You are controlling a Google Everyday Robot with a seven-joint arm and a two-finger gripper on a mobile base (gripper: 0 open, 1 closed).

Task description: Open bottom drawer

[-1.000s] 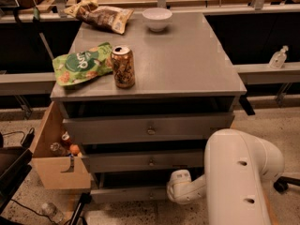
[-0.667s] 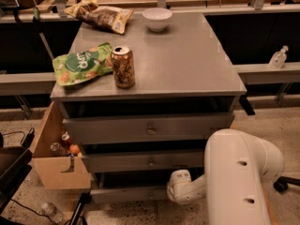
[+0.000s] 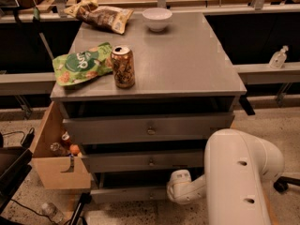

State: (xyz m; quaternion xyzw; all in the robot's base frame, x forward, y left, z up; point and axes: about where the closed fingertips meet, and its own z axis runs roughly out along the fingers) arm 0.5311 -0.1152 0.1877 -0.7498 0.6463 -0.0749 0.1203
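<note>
The bottom drawer (image 3: 126,194) is the slim grey front lowest on the grey cabinet, with a small round knob (image 3: 151,196) at its centre. It sits slightly forward of the cabinet body, under a dark gap. My white arm (image 3: 234,177) fills the lower right and bends left toward that drawer. The gripper (image 3: 172,191) is at the arm's end, low at the right part of the bottom drawer front, just right of the knob. The arm's rounded wrist covers most of it.
Above are the middle drawer (image 3: 145,161) and the top drawer (image 3: 147,129). On the cabinet top stand a can (image 3: 123,67), a green chip bag (image 3: 79,68), a brown bag (image 3: 103,17) and a white bowl (image 3: 157,18). A cardboard box (image 3: 56,163) stands at the left.
</note>
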